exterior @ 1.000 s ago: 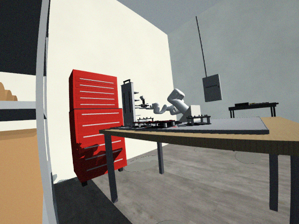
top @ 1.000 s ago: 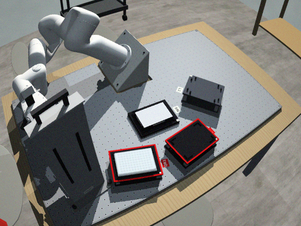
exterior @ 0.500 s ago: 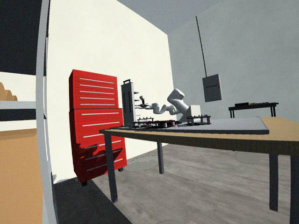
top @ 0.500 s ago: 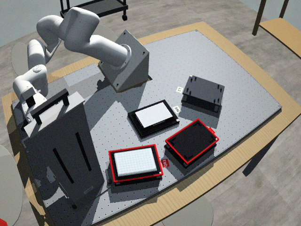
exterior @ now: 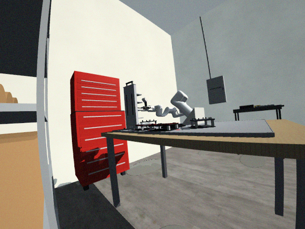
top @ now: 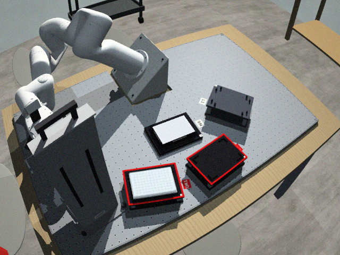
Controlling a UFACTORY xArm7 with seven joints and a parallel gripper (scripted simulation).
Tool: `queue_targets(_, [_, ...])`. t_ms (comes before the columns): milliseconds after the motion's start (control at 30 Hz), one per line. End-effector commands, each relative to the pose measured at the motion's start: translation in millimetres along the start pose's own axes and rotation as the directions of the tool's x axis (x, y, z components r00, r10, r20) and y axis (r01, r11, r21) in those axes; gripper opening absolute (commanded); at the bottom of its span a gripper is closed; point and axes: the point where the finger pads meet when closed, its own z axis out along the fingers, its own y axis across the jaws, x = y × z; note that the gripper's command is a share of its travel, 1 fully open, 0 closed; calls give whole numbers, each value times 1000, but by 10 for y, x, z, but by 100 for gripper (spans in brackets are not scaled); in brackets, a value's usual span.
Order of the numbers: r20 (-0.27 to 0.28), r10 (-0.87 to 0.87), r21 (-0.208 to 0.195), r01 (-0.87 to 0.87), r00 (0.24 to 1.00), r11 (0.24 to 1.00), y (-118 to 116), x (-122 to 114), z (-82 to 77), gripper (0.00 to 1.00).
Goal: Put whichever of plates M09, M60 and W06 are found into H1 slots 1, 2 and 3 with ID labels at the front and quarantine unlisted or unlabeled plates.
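Observation:
The plate hotel H1 is a tall dark tower with a handle at the left of the deck; it also shows in the side view. My gripper reaches into its open front at a middle shelf level and is shut on a plate there. The plate is a thin sliver; no label can be read. In the overhead view only my wrist shows and the fingers are hidden behind the tower. A white plate with a smooth top lies on nest N6. A white well plate lies in a red-framed quarantine nest.
The second red-framed quarantine nest is empty. The landing nest L1 holds no plate. The arm's grey base block stands at the back of the deck. A red tool cabinet stands behind the hotel.

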Motion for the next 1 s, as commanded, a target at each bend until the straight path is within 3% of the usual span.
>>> queue_targets(0, [0, -2, 1, 2, 1000, 1000, -4, 9, 22, 0])
queue_targets(967, [0, -3, 1, 3, 1000, 1000, -4, 1, 61, 0])
